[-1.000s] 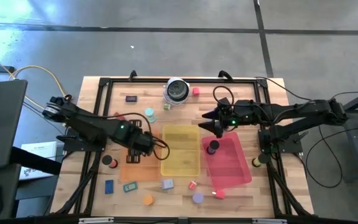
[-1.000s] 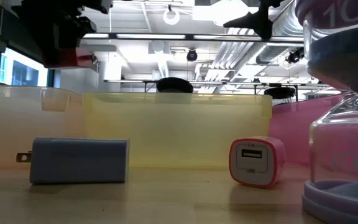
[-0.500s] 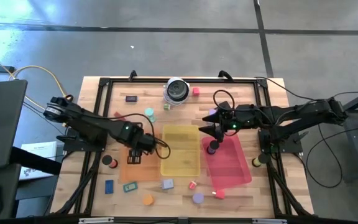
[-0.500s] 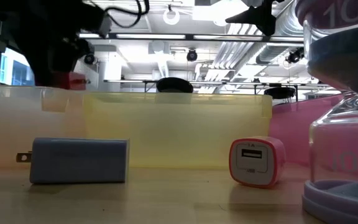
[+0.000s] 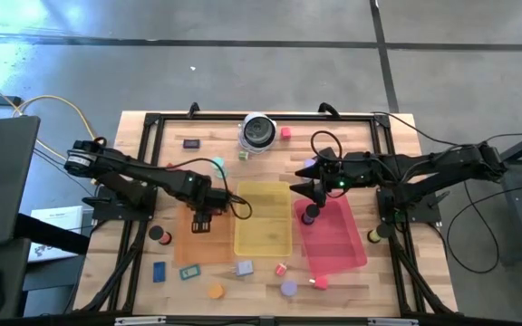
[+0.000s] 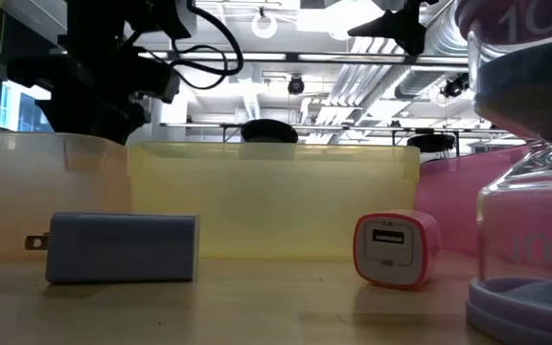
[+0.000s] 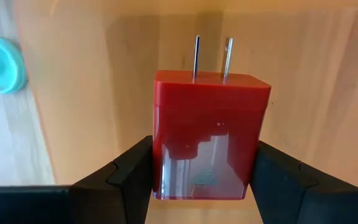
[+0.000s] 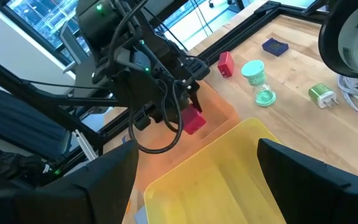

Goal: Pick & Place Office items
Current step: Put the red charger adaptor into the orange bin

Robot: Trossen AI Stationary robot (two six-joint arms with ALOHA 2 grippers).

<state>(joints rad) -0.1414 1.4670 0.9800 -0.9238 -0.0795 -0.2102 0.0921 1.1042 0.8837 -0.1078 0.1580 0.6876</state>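
A red charger block (image 7: 207,134) with two metal prongs hangs over the orange tray (image 5: 181,246), with my left gripper (image 5: 203,215) shut on it. From the right wrist view the charger (image 8: 194,122) shows below that gripper's dark fingers. My right gripper (image 5: 310,186) hovers open and empty over the far end of the pink tray (image 5: 338,237). A black disc (image 5: 310,215) stands on that tray. Loose office items lie around: a grey charger (image 6: 123,247), a pink charger (image 6: 396,249), a black disc (image 5: 157,234), a blue block (image 5: 159,270). My left gripper pinches the red charger by its two narrow side faces (image 7: 159,158) between its two fingers (image 7: 126,171). The fingers point down from above. The charger sticks out past the fingertips, prongs (image 7: 211,57) pointing away from the gripper, clear of the tray floor.
A yellow tray (image 5: 263,219) lies between the orange and pink trays. A silver-and-black round object (image 5: 258,132) sits at the far edge, with a teal hourglass (image 5: 217,166) and a green plug (image 8: 321,94) nearby. A purple hourglass (image 6: 530,163) stands at the near edge.
My left gripper has come down toward the orange tray with the red charger still in its hold; in the low view the charger has sunk behind the tray wall. The right arm has kept still.
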